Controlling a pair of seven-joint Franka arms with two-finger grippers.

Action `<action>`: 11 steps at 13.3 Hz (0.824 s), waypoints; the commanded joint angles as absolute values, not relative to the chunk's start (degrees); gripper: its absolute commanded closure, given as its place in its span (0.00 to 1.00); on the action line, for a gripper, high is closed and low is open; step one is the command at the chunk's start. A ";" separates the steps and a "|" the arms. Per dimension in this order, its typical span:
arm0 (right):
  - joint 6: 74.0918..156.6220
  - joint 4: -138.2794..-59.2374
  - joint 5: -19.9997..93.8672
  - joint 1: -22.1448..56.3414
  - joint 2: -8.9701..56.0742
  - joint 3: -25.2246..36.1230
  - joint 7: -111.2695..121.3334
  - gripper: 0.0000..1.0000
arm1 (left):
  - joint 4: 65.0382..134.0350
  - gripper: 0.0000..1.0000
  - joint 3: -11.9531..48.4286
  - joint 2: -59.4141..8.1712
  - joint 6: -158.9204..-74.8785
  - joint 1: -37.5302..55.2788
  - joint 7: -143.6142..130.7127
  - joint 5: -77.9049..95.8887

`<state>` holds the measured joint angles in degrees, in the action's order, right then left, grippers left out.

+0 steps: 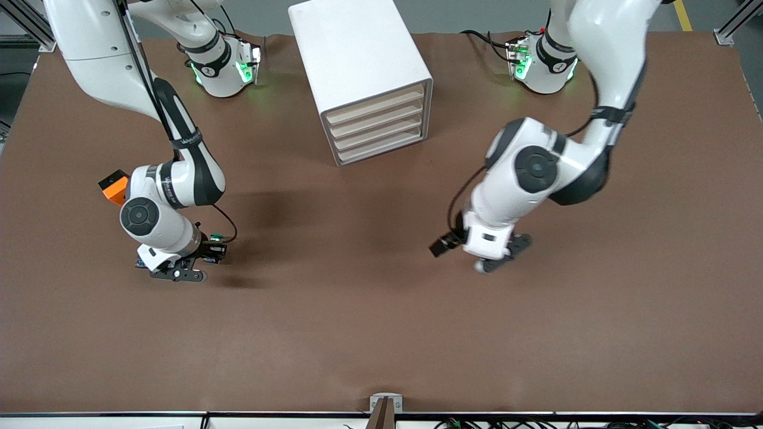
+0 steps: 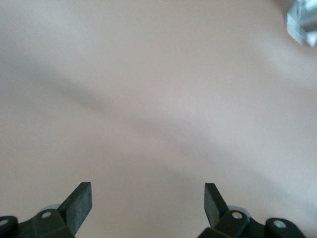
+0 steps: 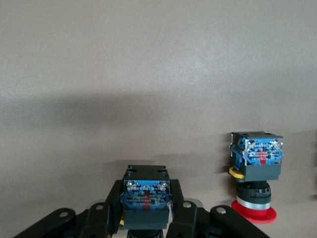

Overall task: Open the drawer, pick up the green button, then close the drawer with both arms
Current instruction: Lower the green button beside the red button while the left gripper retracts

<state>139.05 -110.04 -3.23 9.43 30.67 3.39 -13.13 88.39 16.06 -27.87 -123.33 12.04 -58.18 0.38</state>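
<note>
The right gripper's [image 3: 146, 210] jaws are clamped narrowly on the small push button [image 3: 145, 196] with a black body and blue-grey base. Its cap is hidden in the right wrist view, but a speck of green shows at the gripper in the front view. The left gripper's [image 2: 148, 198] jaws stand wide apart with nothing between them.

The right gripper [image 1: 189, 262] hangs low over the table toward the right arm's end. Just beside the held button, a second push button with a red round cap [image 3: 253, 171] lies on its side on the surface, not touching it. The left gripper [image 1: 499, 257] hangs high over bare table toward the left arm's end, well apart from both buttons.

The tall white boxy cabinet [image 1: 357, 59] stands between the two arm bases, farther from the front camera than either gripper. Its four cream-fronted drawers [image 1: 378, 128] are all pushed in flush.

The flat brown table [image 1: 369, 322] is bare between the cabinet and its edge nearest the front camera, where a small grey metal bracket [image 1: 385, 404] sits. Grey floor shows past the table's corners.
</note>
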 commanded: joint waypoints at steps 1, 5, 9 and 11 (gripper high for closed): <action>138.87 -107.32 -4.04 7.39 32.60 2.55 -11.25 1.00 | 88.69 0.00 16.44 -23.04 -115.96 5.39 -48.49 -2.97; 138.87 -106.62 -4.04 7.73 33.39 2.55 -11.25 1.00 | 84.48 0.00 16.44 -19.35 -105.14 -1.83 -29.03 -5.54; 139.04 -106.35 -3.61 8.17 34.54 2.55 -12.03 1.00 | 81.39 0.00 16.87 -14.69 -95.47 -5.35 -21.90 -5.62; 139.04 -106.35 -3.60 8.26 34.63 2.46 -12.13 1.00 | 81.47 0.00 16.53 -12.40 -92.56 -5.71 -21.10 -5.54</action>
